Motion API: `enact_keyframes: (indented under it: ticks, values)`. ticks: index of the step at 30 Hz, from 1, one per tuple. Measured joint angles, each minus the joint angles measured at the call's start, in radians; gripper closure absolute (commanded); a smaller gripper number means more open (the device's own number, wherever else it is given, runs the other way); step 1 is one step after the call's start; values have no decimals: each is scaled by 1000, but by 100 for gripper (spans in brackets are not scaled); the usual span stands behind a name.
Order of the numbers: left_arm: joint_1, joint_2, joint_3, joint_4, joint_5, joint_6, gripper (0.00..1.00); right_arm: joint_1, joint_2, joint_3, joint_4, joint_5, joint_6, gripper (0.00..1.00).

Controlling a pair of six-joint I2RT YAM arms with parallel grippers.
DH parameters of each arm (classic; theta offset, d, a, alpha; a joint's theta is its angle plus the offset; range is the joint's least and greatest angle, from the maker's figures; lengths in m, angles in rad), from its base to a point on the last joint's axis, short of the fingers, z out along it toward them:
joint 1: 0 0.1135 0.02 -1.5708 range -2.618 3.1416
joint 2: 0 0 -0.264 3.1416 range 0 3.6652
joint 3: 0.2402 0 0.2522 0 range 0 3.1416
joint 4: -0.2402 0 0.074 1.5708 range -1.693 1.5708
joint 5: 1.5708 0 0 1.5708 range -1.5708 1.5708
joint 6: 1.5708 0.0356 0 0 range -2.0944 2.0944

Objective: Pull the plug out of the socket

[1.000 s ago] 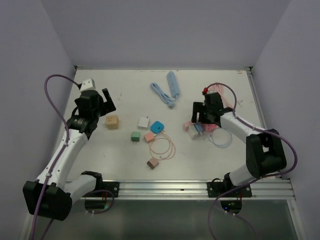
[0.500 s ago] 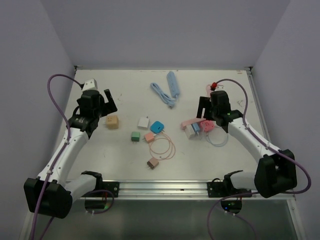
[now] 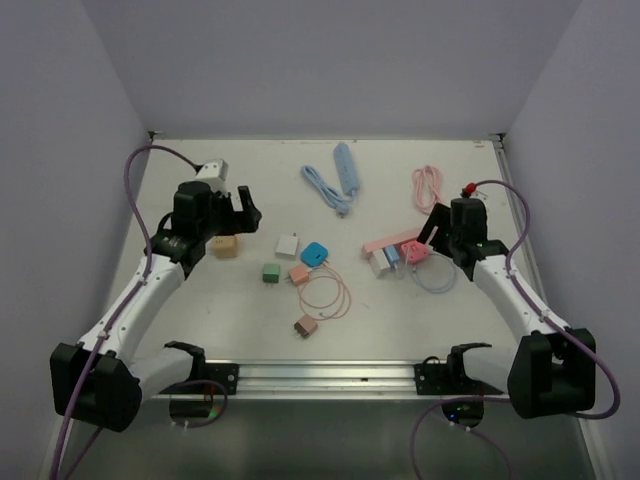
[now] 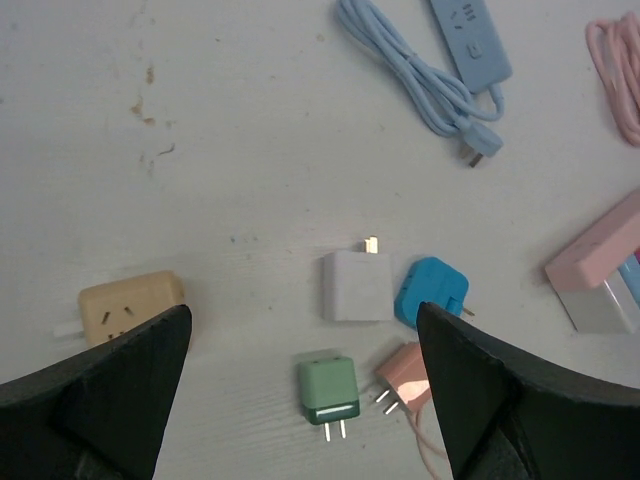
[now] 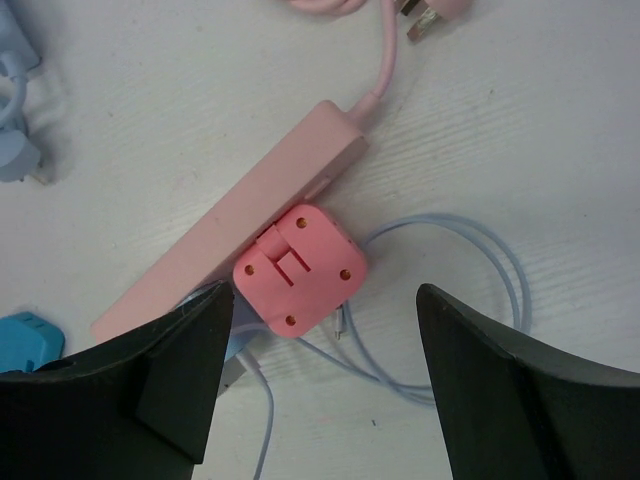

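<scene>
Hovering with your right jaws spread wide and empty over the square pink plastic plug (image 5: 300,265), which sat on the long pink power strip (image 5: 270,185) on the white bench (image 5: 520,120), you risked dragging the unheld strip along; your left jaws also gaped empty.

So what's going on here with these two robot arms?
The right gripper hovers open over a pink plug that sits on a pink power strip, not gripping it yet. The left gripper hangs open and empty above a white charger and a green charger on the table.
</scene>
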Motion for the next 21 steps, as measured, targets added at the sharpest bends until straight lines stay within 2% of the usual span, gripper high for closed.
enact_keyframes:
  ticks: [5,12,16,21]
  values:
    - [-167,77,32,7,32,77,3,2,-53,-11,9,-66,28,21]
    - [-350,249,208,-5,68,131,4,2,-77,-51,46,-74,84,20]
    - [-441,353,310,2,69,143,5,2,-39,-55,70,-46,129,16]
    - [-496,383,315,-3,71,142,5,2,90,-35,97,7,157,15]
